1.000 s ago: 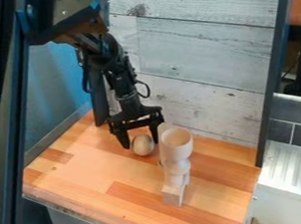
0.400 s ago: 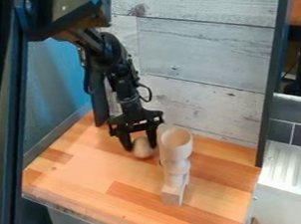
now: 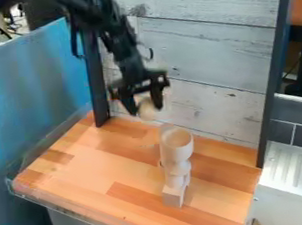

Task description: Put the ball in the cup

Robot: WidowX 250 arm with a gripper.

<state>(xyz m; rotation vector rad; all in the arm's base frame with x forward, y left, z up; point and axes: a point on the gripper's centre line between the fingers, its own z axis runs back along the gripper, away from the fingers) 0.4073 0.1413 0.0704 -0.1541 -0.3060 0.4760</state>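
Note:
My gripper (image 3: 146, 109) hangs above the back of the wooden table, shut on the round wooden ball (image 3: 147, 110), which is held between the fingertips off the surface. Lower and slightly to the right stands the pale wooden cup (image 3: 177, 141), upright on its turned stem and block-like base, its round opening facing up. The ball is up and to the left of the cup's rim, apart from it.
The wooden table (image 3: 86, 176) has a raised clear edge at its left and front. Behind it rises a whitewashed plank wall (image 3: 208, 53). A blue panel (image 3: 41, 90) stands at the left, and a white ridged surface (image 3: 297, 171) at the right.
The gripper's fingers have come together around the ball, and it has lifted the ball up from the table and slightly right. The cup has stayed in place.

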